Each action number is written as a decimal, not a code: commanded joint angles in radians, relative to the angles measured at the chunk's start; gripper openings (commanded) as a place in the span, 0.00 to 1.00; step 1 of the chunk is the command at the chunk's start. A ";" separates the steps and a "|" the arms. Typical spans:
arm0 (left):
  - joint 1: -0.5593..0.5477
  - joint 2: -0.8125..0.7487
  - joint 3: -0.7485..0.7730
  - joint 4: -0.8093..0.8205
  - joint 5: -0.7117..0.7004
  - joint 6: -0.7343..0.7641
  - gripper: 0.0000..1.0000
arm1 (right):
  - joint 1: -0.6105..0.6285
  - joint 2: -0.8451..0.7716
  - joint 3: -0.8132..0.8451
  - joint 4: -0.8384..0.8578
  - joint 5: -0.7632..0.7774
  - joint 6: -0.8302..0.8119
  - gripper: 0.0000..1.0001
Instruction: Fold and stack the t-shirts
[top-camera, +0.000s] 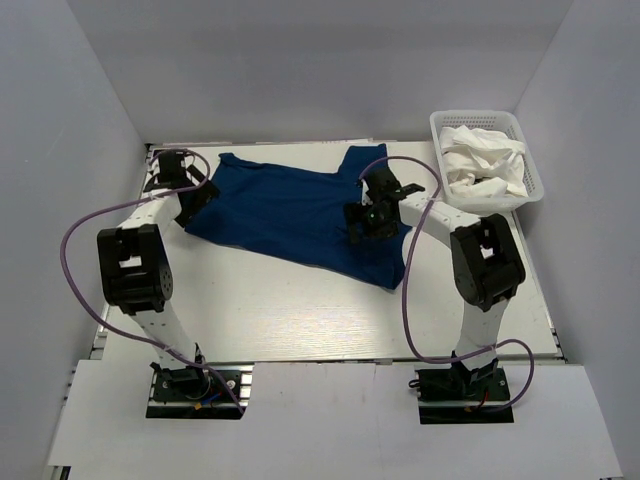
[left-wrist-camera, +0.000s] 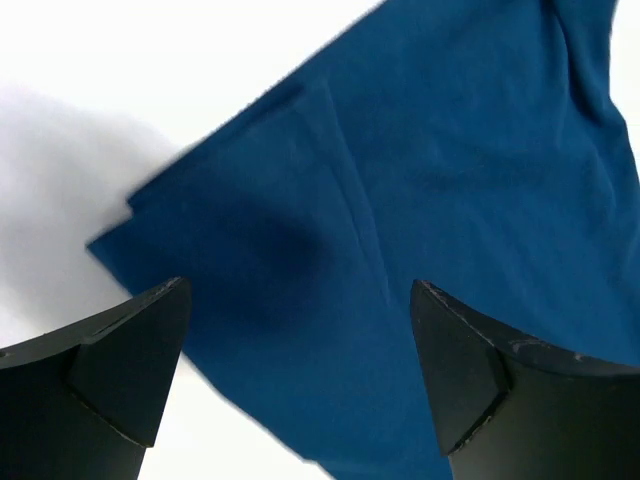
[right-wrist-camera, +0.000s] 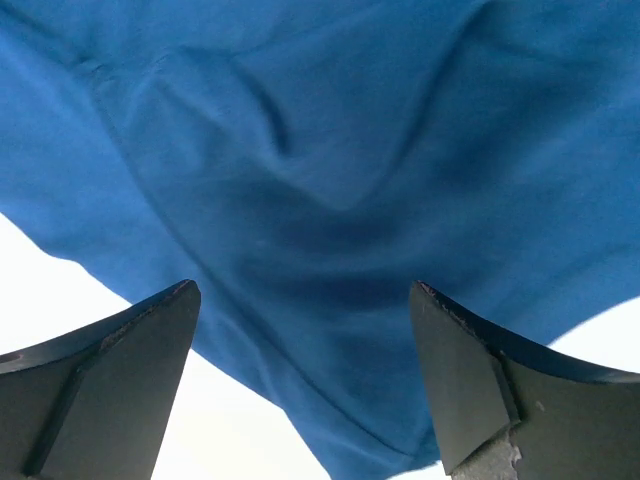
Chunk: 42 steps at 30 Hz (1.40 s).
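Near my bases the counter (top-camera: 300, 310) gives open room. Further, the navy t-shirt (top-camera: 290, 215) lies spread; my left jaws stand wide over its left edge, my right jaws wide near its right edge. Far right, the white t-shirt (top-camera: 480, 165) fills the basket (top-camera: 480, 114).

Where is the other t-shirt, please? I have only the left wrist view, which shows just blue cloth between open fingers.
Observer: The white t-shirt lies crumpled in the basket at the far right corner of the table.
Operator: Thank you. What is the right arm doing?
Observer: The right gripper hangs open over the right part of the blue t-shirt.
Operator: Is that shirt folded yet?
Observer: Seemingly not; the top view shows it spread out flat, slanting from far left to near right.
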 joint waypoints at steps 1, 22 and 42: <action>-0.006 -0.060 -0.076 0.050 0.042 0.016 1.00 | 0.004 -0.019 -0.024 0.129 -0.124 0.055 0.90; -0.015 0.024 0.013 0.001 0.084 0.070 1.00 | -0.022 0.368 0.588 0.256 0.014 0.207 0.90; -0.043 0.167 -0.038 0.031 0.089 0.084 1.00 | 0.007 -0.203 -0.418 0.401 -0.179 0.255 0.90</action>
